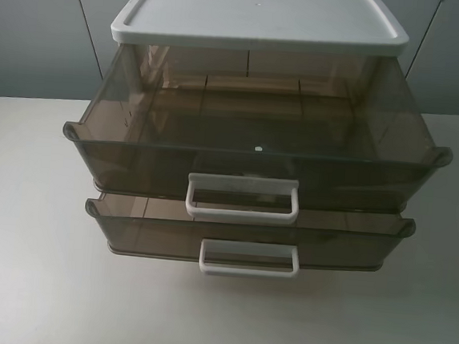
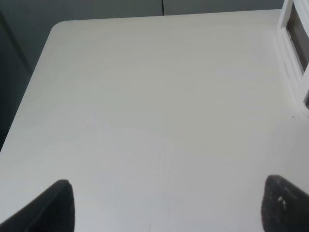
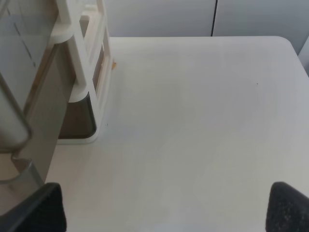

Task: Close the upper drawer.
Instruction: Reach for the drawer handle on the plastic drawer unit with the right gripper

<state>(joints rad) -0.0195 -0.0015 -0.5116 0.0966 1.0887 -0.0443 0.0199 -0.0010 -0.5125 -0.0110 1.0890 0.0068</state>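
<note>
The upper drawer (image 1: 333,181) stands pulled well out of the cabinet (image 3: 84,63), its front hanging forward over the lower drawer (image 1: 152,230), which is itself partly out. It is thin, smoky see-through plastic, so I judge it light and a little flexible (a push at one corner could skew it and make it bind). The front is smooth and probably slippery, and nothing about it looks fragile, though the thin wall would not like a hard jab.

I would not grip it at all. The best contact is a flat push at the middle of the front, on or just above the white loop handle (image 1: 242,199), driving straight back under the lid (image 1: 259,14). Since the whole cabinet seems light, it may slide on the table (image 1: 28,267) instead of the drawer going in.

Through the plastic I see only the upper drawer's ribbed floor, so I take it to be empty. The strip of lower drawer that shows looks bare too.

My left gripper (image 2: 169,212) is spread wide and holds nothing, well above bare table with the cabinet's edge off to one side. My right gripper (image 3: 166,217) is likewise wide apart and empty, just beside the cabinet's flank. Neither touches the drawer.
</note>
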